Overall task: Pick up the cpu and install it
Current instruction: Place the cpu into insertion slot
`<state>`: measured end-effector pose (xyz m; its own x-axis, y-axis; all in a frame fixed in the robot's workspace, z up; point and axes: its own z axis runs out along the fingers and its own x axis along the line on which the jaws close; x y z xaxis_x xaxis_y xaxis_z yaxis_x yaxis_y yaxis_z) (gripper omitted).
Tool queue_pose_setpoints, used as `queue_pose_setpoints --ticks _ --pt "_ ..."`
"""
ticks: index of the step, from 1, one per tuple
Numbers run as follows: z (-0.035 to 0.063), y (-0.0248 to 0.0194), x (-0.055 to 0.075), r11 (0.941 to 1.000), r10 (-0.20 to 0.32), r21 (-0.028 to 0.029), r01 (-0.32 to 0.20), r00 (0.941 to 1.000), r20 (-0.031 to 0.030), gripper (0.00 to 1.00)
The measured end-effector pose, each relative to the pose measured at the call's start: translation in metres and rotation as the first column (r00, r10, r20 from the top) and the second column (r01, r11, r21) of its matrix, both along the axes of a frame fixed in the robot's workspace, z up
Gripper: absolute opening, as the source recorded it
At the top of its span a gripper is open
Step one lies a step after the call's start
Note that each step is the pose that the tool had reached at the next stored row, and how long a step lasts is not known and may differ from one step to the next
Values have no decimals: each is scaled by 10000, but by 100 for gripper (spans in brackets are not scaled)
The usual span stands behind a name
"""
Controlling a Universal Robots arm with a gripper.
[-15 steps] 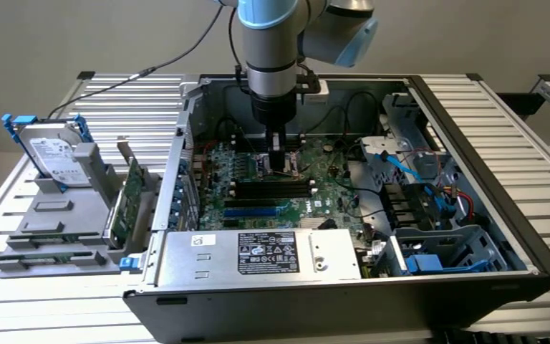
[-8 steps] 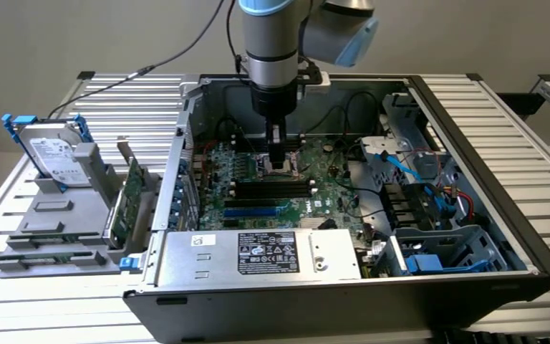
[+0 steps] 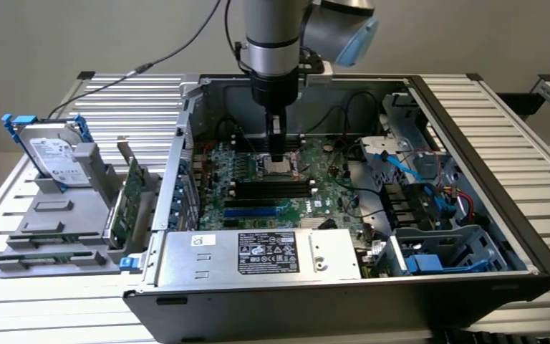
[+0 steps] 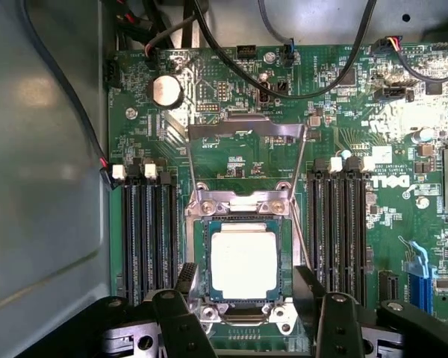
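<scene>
Over the motherboard socket (image 4: 235, 201), pincer (image 4: 246, 292) wide open and empty, just above the seated cpu (image 4: 243, 261).

The arm (image 3: 273, 32) comes straight down from above, its grey forearm vertical and the blue-capped wrist joint (image 3: 349, 32) bulging toward the exterior view's right. The gripper (image 3: 277, 159) points dead downward, slim and dark and set low. In the wrist view, its two black fingers (image 4: 185, 280) are spread wide apart.
</scene>
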<state>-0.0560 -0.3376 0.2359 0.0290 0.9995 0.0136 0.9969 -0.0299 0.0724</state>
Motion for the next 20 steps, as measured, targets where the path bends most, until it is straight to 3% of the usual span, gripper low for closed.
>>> queue_pose_setpoints --ticks 5,7,8,9,12,14,20 --pt "131 0 2 10000 -1 0 1 9999 -101 54" --pt "188 0 4 10000 -1 1 1 9999 -147 42" --pt "215 0 5 10000 -1 0 1 9999 -172 42" --pt "240 0 7 10000 -1 0 1 9998 -199 30" --pt "304 0 11 10000 -1 0 1 9996 -275 24" --pt "343 0 17 10000 0 0 0 9994 -339 12" --pt "461 0 22 10000 -2 0 2 9987 -505 11"
